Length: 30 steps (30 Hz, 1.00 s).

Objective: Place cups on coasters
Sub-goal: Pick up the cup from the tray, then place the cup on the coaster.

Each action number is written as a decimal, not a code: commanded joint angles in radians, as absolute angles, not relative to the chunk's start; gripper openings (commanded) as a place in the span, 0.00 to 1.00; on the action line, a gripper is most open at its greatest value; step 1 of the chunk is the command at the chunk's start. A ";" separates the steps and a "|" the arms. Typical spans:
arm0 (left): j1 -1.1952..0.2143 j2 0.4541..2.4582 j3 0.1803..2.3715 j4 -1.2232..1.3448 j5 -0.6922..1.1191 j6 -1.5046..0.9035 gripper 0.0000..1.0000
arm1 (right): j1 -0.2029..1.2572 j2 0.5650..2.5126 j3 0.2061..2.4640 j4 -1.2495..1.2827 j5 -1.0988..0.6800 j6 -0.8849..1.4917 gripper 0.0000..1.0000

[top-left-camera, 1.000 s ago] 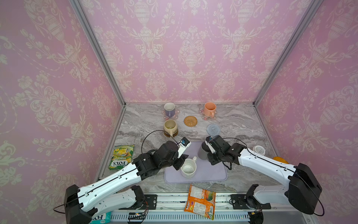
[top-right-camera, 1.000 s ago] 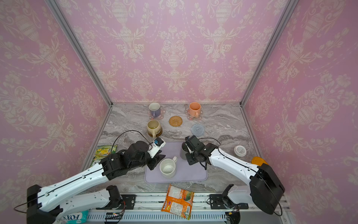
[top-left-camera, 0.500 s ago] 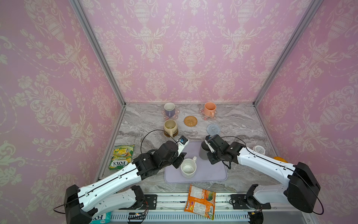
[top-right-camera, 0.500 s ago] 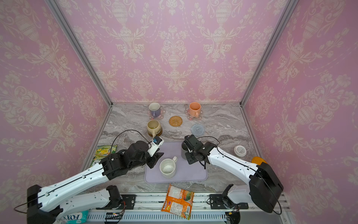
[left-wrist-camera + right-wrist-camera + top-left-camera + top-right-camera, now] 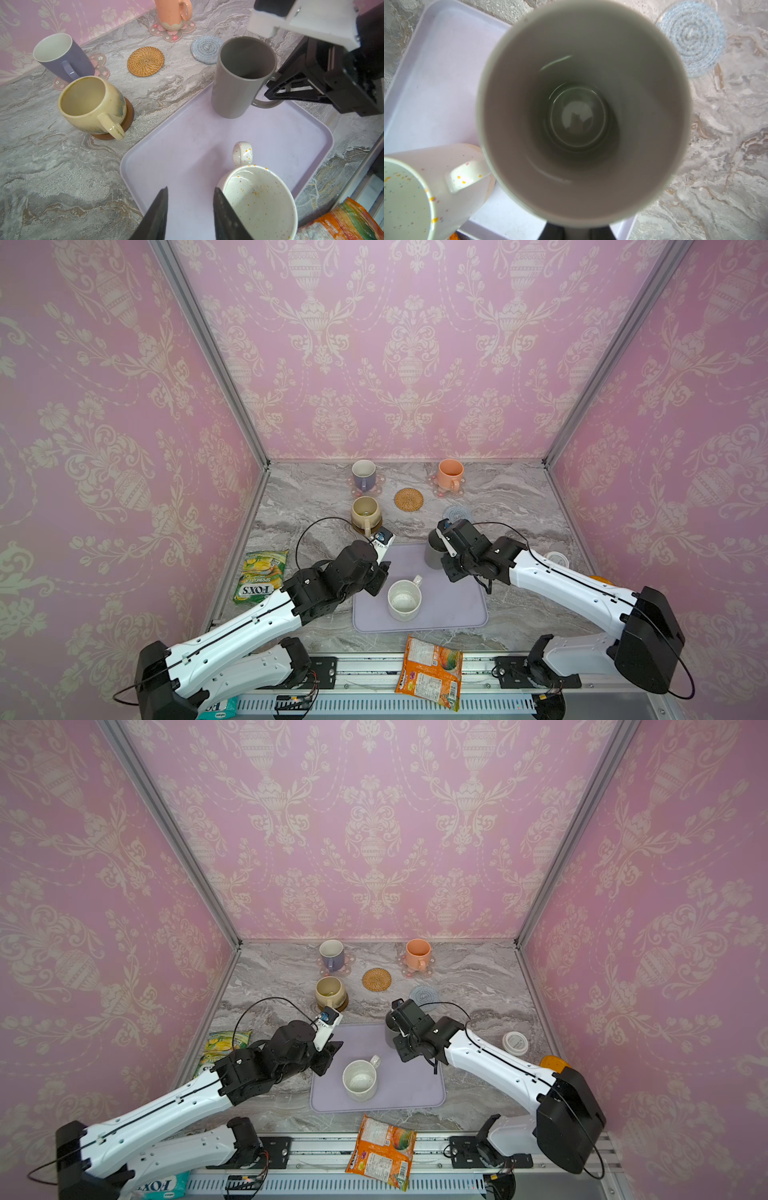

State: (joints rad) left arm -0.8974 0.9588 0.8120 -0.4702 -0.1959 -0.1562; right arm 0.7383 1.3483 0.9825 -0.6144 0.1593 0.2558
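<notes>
- Beyond the left jaws, a lavender mug (image 5: 363,475) sits on a pink flower coaster (image 5: 376,488). Nearer them, a beige mug (image 5: 365,512) sits on a brown wooden coaster (image 5: 129,116).
- The left jaws hang part-open and empty over a lavender tray (image 5: 453,605), with a speckled white mug (image 5: 404,600) standing on it just beside them.
- Back between the two pairs of jaws, a rattan coaster (image 5: 409,499) lies uncovered on the desk (image 5: 519,506).
- The right jaws are clamped on the handle of a dark grey mug (image 5: 234,89) at the tray's far corner.
- Just beyond the right jaws lies a grey-blue coaster (image 5: 457,513), uncovered. Further back, a peach mug (image 5: 450,472) sits on a second pink flower coaster (image 5: 438,491).
</notes>
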 commanded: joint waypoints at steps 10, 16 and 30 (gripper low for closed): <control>-0.829 0.880 0.757 -0.513 -0.245 -0.226 0.39 | 0.705 1.499 1.229 -0.487 0.226 0.178 0.00; -0.792 0.851 0.744 -0.541 -0.259 -0.232 0.39 | 0.676 1.586 1.321 -0.465 0.229 0.165 0.00; -0.578 0.893 0.779 -0.553 -0.163 -0.198 0.40 | 0.621 1.809 1.599 -0.488 0.239 0.166 0.00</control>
State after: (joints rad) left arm -0.6132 0.8742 0.7601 -0.5346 -0.2123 -0.2111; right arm 0.6292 1.8042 1.5181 -0.5438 0.2100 0.1577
